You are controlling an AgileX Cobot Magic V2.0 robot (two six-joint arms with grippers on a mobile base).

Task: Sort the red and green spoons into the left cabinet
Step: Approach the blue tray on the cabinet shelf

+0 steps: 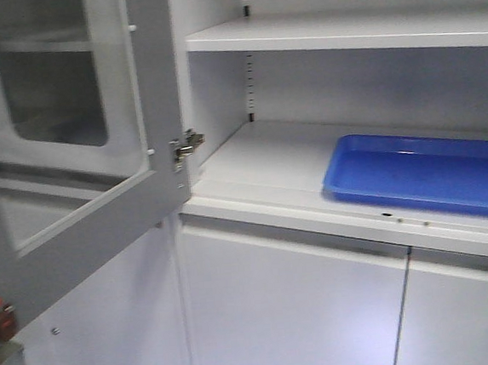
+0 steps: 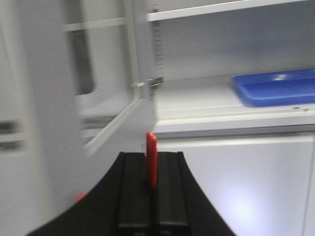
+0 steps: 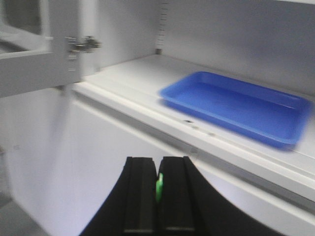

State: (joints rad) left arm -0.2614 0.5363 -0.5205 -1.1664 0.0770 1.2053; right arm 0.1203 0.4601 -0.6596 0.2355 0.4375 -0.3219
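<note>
On my left wrist view the left gripper [image 2: 151, 156] fills the 6 o'clock edge. It has two matte black fingers [image 2: 135, 187], each with a long, flat rectangular face, and the outer edges flare in a broad curve toward 5 and 7 o'clock. The right gripper [image 3: 158, 160] looks like its twin, with the same black fingers [image 3: 174, 196] and the same flared base. Blur hides any finer detail from me.

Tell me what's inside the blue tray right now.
Nothing visible in the blue tray: its floor looks bare, though blurred, and the near wall hides a strip. The red spoon and green spoon are not in it.
</note>
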